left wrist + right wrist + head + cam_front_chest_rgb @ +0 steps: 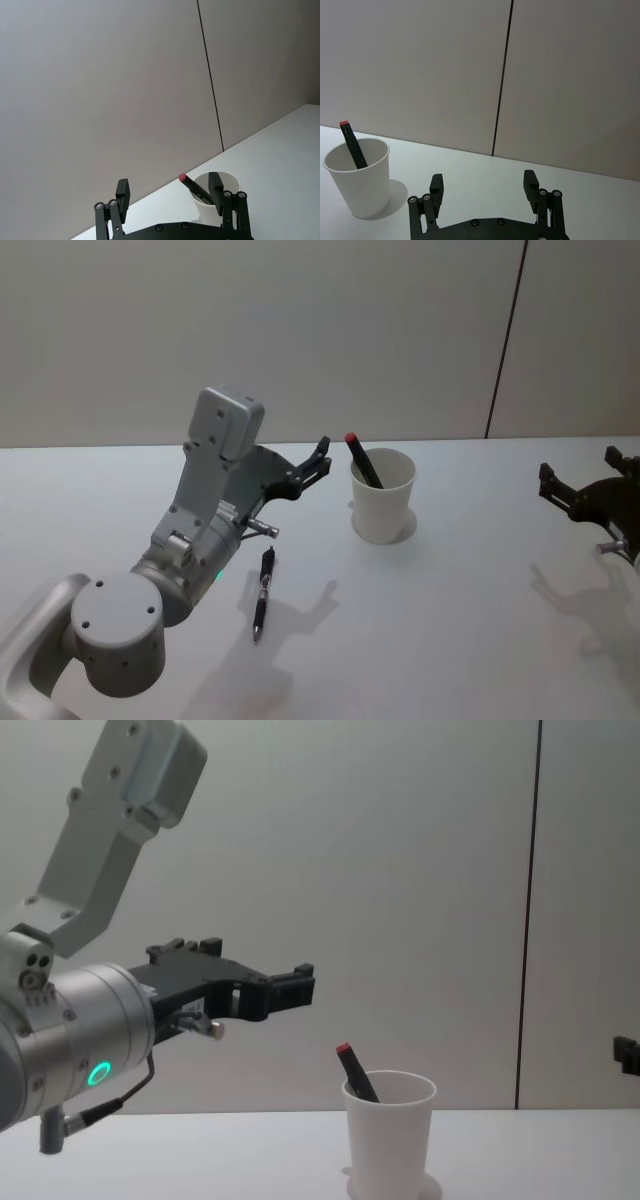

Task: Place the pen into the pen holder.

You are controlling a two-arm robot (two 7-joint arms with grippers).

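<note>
The pen [362, 462], slim and black with a red end, stands tilted inside the pen holder [383, 502], a white cup on the table; its red tip sticks out above the rim. The chest view shows the pen [352, 1070] leaning left in the pen holder [388, 1140]. My left gripper [322, 457] hovers open just left of the cup and above rim height, holding nothing. In the left wrist view my left gripper [169, 192] frames the pen [192, 186]. My right gripper [578, 468] is open far to the right, away from the cup.
A second black pen [262, 593] lies flat on the white table [460, 620], in front of my left arm and left of the cup. A plain wall with one dark vertical seam [505, 340] stands behind the table.
</note>
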